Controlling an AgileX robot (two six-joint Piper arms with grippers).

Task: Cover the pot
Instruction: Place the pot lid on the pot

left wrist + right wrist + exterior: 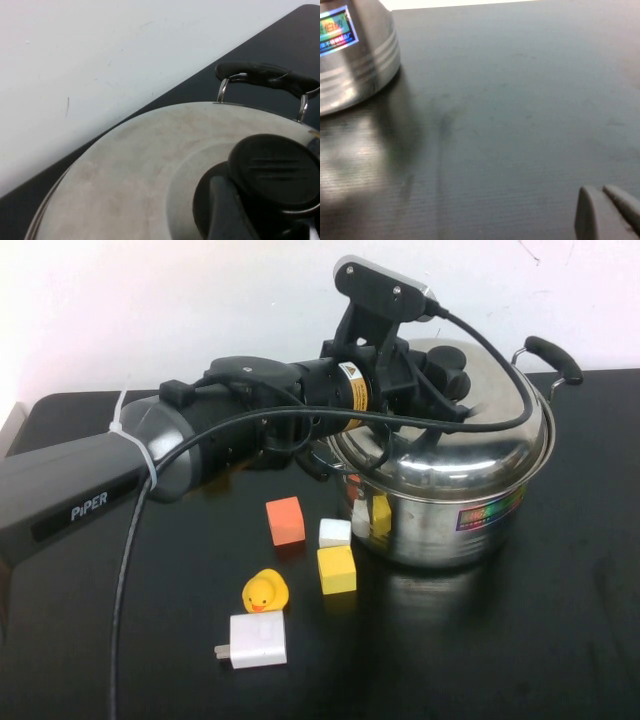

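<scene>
The shiny steel pot (440, 530) with a rainbow sticker (490, 510) stands at the back right of the black table; one black handle (552, 358) shows behind it. The domed steel lid (470, 455) lies on the pot's rim, slightly tilted. My left gripper (443, 373) reaches over from the left and is shut on the lid's black knob (275, 170), with one finger (225, 210) beside it on the lid (140, 170). My right gripper (602, 200) is out of the high view; it hangs shut and empty over bare table, to the side of the pot (355, 60).
An orange block (285, 520), a white block (334, 532) and a yellow block (336, 569) lie just left of the pot. A yellow rubber duck (265, 591) and a white plug adapter (257, 640) lie nearer me. A white wall stands behind the table.
</scene>
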